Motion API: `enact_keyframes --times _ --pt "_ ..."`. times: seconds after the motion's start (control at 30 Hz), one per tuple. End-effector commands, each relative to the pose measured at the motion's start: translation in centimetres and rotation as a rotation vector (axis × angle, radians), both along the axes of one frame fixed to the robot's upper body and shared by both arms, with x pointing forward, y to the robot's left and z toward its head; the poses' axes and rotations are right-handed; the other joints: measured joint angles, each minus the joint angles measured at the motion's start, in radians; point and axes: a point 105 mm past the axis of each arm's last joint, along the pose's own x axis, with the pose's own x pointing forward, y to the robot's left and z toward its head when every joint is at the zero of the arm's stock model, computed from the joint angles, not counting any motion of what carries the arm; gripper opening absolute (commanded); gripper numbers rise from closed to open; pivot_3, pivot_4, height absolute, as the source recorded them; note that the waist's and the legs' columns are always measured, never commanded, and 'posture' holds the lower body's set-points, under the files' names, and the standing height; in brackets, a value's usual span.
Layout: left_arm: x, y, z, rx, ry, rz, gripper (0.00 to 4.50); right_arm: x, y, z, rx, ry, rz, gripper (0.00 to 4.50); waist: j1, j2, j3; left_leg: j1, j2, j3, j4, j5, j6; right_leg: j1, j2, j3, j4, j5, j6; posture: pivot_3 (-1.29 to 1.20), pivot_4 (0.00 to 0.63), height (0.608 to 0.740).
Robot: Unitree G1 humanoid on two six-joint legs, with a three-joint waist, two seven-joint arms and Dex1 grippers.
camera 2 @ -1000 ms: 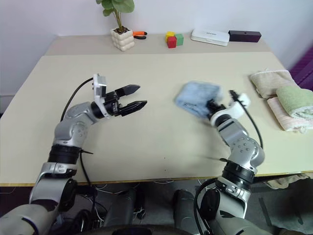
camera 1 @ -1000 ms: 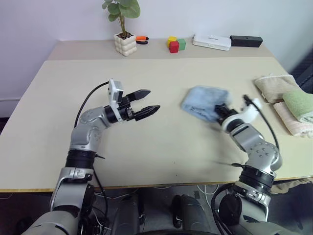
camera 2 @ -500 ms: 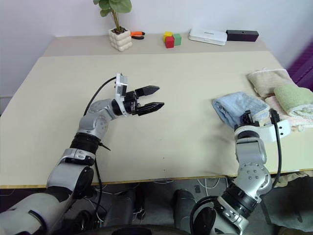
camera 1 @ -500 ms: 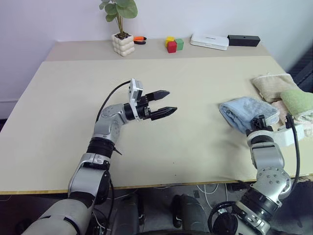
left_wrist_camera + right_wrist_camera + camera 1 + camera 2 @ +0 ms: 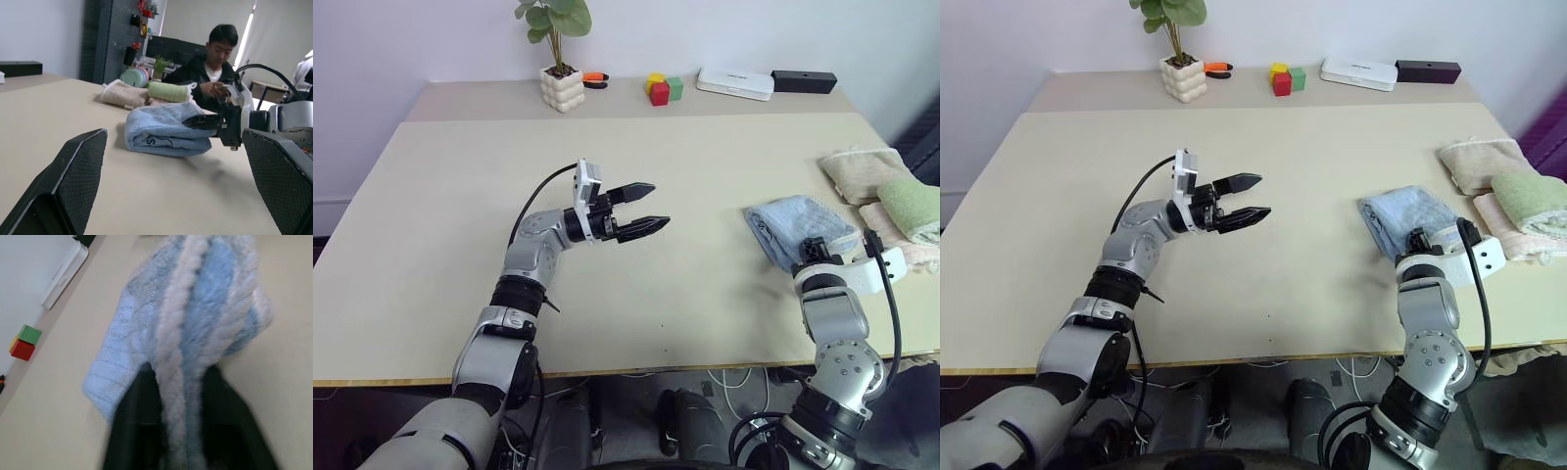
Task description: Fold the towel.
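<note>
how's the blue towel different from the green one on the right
The blue towel lies directly on the table; the green towel sits on top of a beige one. The right gripper has its fingers around the blue towel's edge; nothing touches the green one. Both are folded.

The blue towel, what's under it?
The towel lies folded on the bare beige table, with the right gripper astride its near edge. Anything between its layers or beneath it is covered.
</note>
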Motion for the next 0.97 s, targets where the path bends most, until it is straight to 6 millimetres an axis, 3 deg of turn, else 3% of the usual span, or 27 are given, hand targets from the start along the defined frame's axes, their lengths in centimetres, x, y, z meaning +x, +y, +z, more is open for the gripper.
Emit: enact_keyframes --times 0.03,0.13,0.27,0.33,0.43,0.5,0.57,0.67,0.73,0.9,0.97 --pt "-0.3 0.3 1.0 -0.029 -0.042 0.007 4.5 -0.1 0.3 0.6 -0.009 -0.023 0.015 3.07 0.0 0.0 0.0 0.0 0.0 0.0 0.0 0.0 0.0 0.0 0.0 0.0 0.0 0.0 0.0 0.0 0.15 0.74" --pt "-0.4 0.3 0.8 -0.021 -0.051 0.014 4.5 -0.9 0.2 0.3 -0.087 0.039 -0.017 4.46 0.002 0.0 0.0 0.0 0.0 0.0 0.0 0.0 0.0 0.0 0.0 0.0 0.0 0.0 0.0 0.0 0.15 0.74" --pt "-0.5 0.0 0.9 -0.026 -0.055 0.018 4.5 -3.3 -3.8 0.0 -0.205 0.136 -0.217 4.46 0.005 0.0 0.0 -0.001 0.0 0.0 0.001 0.0 0.0 0.0 0.0 0.0 0.0 0.0 0.0 0.0 0.15 0.74" --pt "-0.5 -0.1 0.8 -0.031 -0.056 0.02 4.5 -4.3 -5.9 0.7 -0.302 0.175 -0.309 4.46 0.004 0.0 0.0 -0.001 -0.001 0.0 0.001 0.0 0.0 0.0 -0.001 0.0 0.0 0.0 0.0 0.0 0.15 0.74" --pt "-0.6 -0.4 0.8 -0.042 -0.053 0.024 4.5 -5.1 -7.6 1.3 -0.413 0.248 -0.362 4.46 0.002 0.0 0.0 0.0 0.0 0.0 0.001 0.0 0.0 0.0 0.0 0.0 0.0 0.0 0.0 0.0 0.15 0.74" --pt "-0.8 -0.1 0.8 -0.04 -0.062 0.033 4.5 -5.0 -8.1 3.0 -0.552 0.254 -0.366 4.46 0.0 0.0 0.0 0.0 0.0 0.0 0.0 0.0 0.0 0.0 0.0 0.0 0.0 0.0 0.0 0.0 0.15 0.74" --pt "-0.9 0.3 1.0 -0.044 -0.07 0.045 4.5 -4.1 -7.7 5.9 -0.692 0.169 -0.337 4.46 -0.004 0.001 0.0 0.0 0.0 0.0 0.0 0.0 0.0 0.0 0.0 0.0 0.0 0.0 0.0 0.0 0.15 0.74" --pt "-0.8 1.3 1.1 -0.031 -0.085 0.086 4.5 -1.0 -4.4 11.4 -1.004 -0.027 -0.139 4.46 -0.007 0.002 0.001 0.001 0.0 0.0 0.0 0.0 0.0 -0.001 0.0 0.002 0.0 0.0 0.0 0.0 0.15 0.74" --pt "-0.8 2.1 1.0 -0.008 -0.097 0.12 4.5 0.2 -2.3 13.4 -1.142 -0.122 -0.013 4.46 -0.006 0.002 0.001 0.001 0.0 0.0 0.0 0.0 0.0 -0.001 0.0 0.003 0.0 0.0 0.0 0.0 0.15 0.74" --pt "-1.4 4.5 0.6 0.057 -0.113 0.199 4.5 1.6 -0.2 14.3 -1.197 -0.216 0.161 4.46 0.007 0.001 0.001 0.001 0.0 0.001 -0.001 0.0 0.0 0.0 0.001 0.002 0.0 -0.001 0.001 0.0 0.15 0.74" --pt "-2.0 5.7 -0.4 0.122 -0.11 0.235 4.5 2.6 2.3 14.0 -1.258 -0.278 0.326 4.46 0.007 0.001 0.001 -0.001 -0.001 0.001 0.001 -0.001 0.001 0.0 -0.001 0.002 -0.001 -0.001 0.001 0.0 0.15 0.74"
